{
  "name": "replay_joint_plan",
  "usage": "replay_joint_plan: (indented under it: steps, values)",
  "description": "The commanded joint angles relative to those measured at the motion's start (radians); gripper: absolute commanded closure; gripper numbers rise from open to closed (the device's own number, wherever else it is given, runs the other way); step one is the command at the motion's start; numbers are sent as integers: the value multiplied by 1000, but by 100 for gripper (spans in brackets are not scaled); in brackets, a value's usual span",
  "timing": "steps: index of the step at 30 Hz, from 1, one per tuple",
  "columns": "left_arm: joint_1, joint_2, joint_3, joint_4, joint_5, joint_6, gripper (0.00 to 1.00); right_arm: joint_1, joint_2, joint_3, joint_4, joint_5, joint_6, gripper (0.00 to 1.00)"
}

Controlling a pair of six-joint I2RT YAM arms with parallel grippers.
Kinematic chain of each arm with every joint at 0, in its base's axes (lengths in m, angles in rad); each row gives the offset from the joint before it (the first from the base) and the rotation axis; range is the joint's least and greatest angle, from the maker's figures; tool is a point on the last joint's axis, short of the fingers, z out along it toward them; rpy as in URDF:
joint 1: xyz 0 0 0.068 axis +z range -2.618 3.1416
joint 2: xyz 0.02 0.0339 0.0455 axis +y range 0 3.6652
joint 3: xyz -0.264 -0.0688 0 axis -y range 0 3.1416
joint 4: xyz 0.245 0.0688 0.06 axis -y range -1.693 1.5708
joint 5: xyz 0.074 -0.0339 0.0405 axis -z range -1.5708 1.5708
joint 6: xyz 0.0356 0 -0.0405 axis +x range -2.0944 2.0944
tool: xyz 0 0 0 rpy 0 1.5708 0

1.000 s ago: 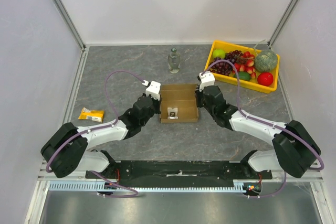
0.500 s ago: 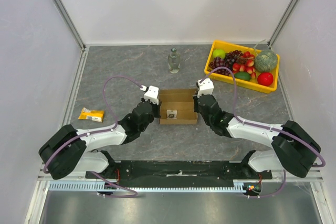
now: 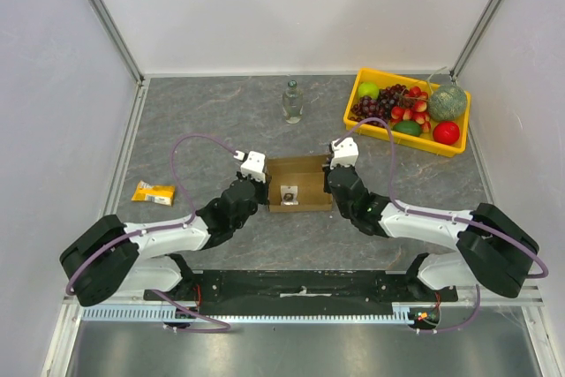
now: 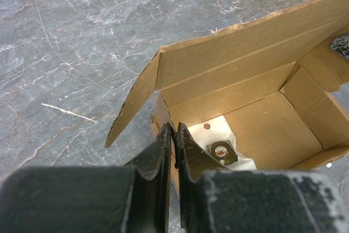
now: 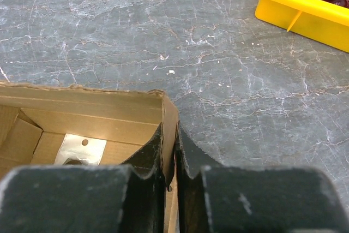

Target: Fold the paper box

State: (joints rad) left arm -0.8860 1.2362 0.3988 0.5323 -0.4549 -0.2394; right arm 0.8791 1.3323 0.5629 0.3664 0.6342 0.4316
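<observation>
The paper box [image 3: 300, 169] is brown corrugated cardboard and stands open-topped in the middle of the table, between my two arms. My left gripper [image 3: 267, 192] is shut on its left side wall; in the left wrist view the gripper [image 4: 175, 130] pinches the wall's edge, with a loose flap [image 4: 133, 102] leaning outward. My right gripper [image 3: 330, 186] is shut on the right side wall, and the right wrist view shows the gripper [image 5: 174, 132] with the cardboard [image 5: 169, 118] between its fingers. Inside the box lies a small white card with a dark sticker [image 4: 222, 151].
A glass bottle [image 3: 292, 101] stands behind the box. A yellow tray [image 3: 399, 139] full of fruit sits at the back right. An orange packet [image 3: 154, 192] lies to the left, near my left arm. Aluminium rails and white walls bound the table.
Both grippers have drawn back toward the near edge, and the box has come with them. The box looks shorter front to back from above.
</observation>
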Motion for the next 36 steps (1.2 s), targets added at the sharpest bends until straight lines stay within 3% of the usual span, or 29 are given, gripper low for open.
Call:
replay_joint_plan:
  steps: [1,10,17,24,28,36]
  values:
    - [-39,-12,-24,28,25,-67,89,55,-5,-24,101,7,44,87]
    - [-60,-37,-72,46,2,-100,90,119,-35,-123,183,79,33,86]
    - [-79,-44,-103,52,-13,-115,90,143,-48,-159,189,96,35,78]
    - [-93,-50,-120,49,-36,-120,90,156,-129,-190,149,81,32,54]
    - [-96,-58,-126,46,-47,-120,90,158,-260,-210,82,10,-8,44]
    - [-106,-44,-126,48,-57,-113,90,158,-531,-202,-153,-279,-80,40]
